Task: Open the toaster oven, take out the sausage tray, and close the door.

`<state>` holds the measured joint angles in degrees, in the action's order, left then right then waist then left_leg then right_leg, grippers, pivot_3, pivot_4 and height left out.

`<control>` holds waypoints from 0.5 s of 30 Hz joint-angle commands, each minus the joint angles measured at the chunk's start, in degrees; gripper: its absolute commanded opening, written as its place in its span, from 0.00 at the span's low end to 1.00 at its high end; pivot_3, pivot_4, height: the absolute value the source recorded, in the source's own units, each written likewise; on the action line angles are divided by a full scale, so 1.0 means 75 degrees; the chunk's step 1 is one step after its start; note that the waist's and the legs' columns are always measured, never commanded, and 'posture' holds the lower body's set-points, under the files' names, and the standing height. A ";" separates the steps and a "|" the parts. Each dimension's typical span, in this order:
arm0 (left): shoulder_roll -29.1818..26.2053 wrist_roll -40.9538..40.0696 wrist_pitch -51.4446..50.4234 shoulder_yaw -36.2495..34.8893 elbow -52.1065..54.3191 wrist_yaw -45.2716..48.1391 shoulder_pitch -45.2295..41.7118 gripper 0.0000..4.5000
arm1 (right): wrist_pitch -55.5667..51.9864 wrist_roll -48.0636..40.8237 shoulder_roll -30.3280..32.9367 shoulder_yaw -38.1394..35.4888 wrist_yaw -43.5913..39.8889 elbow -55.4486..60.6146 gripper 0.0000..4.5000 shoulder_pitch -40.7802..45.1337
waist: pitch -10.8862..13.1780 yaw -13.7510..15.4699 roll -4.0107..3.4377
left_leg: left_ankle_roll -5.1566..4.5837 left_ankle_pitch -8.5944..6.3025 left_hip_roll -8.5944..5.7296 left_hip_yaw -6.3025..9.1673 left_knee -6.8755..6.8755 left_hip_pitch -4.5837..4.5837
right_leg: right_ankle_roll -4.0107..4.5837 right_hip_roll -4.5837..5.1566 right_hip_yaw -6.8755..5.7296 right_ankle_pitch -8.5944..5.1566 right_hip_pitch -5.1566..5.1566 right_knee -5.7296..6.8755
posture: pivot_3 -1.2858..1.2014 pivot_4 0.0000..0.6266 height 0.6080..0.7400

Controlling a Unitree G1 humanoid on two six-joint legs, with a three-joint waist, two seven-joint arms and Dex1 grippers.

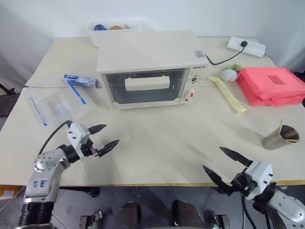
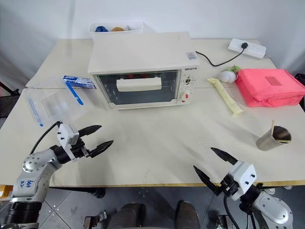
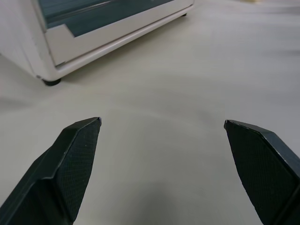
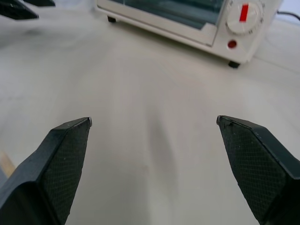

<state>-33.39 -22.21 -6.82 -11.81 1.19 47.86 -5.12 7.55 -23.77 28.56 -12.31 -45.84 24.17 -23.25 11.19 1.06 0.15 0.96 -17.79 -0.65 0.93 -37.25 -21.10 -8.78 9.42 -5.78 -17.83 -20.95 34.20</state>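
- Left gripper (image 1: 103, 139) hovers over the table (image 1: 157, 143), jaws spread wide, holding nothing.
- Toaster oven (image 1: 150, 67) sits mid-table, its door (image 1: 145, 86) shut; the sausage tray cannot be made out behind the glass.
- Best approach, I judge: hook the bar handle (image 1: 147, 83) from above and pull down evenly.
- Right gripper (image 1: 228, 166) likewise gapes, empty.
- Metal cup (image 1: 279, 137) stands upright at right, contents unclear.

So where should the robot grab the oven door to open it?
Best bet is the wide cream bar handle across the upper part of the glass-paned door on the cream-white boxy toaster oven. It sticks out from the glass, so an open gripper can come straight from the front, one finger above and one below. The door is shut now and probably swings down.
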 commanded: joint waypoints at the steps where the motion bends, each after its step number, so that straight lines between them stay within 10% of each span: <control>1: -0.0124 -0.0077 0.0128 -0.0201 0.0130 0.0079 0.0094 0.99 | -0.0380 -0.0371 0.0036 0.0214 0.0022 0.0333 1.00 0.0341 | 0.0000 0.0022 0.0000 | 0.0000 0.0000 0.0000 0.0000 -0.0001 0.0000 | 0.0000 0.0000 0.0000 0.0000 0.0000 0.0000 | 0.52 0.24 1.00; 15: -0.0637 -0.3173 -0.2107 -0.2651 0.1698 0.0523 0.1529 0.99 | -0.4180 -0.1659 -0.0892 0.1714 0.0654 -0.1701 1.00 0.6646 | 0.0013 -0.0080 0.0000 | 0.0029 -0.0010 0.0053 -0.0020 -0.0009 -0.0016 | 0.0050 -0.0013 -0.0049 0.0023 -0.0083 0.0092 | 0.52 0.24 1.00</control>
<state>-38.33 -43.79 -22.63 -29.93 11.05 52.04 6.43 -22.78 -35.29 22.53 0.39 -41.14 12.20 24.41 11.29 0.46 0.15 1.16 -17.87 -0.28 0.78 -37.32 -21.28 -8.40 9.32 -6.15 -17.66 -21.59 34.83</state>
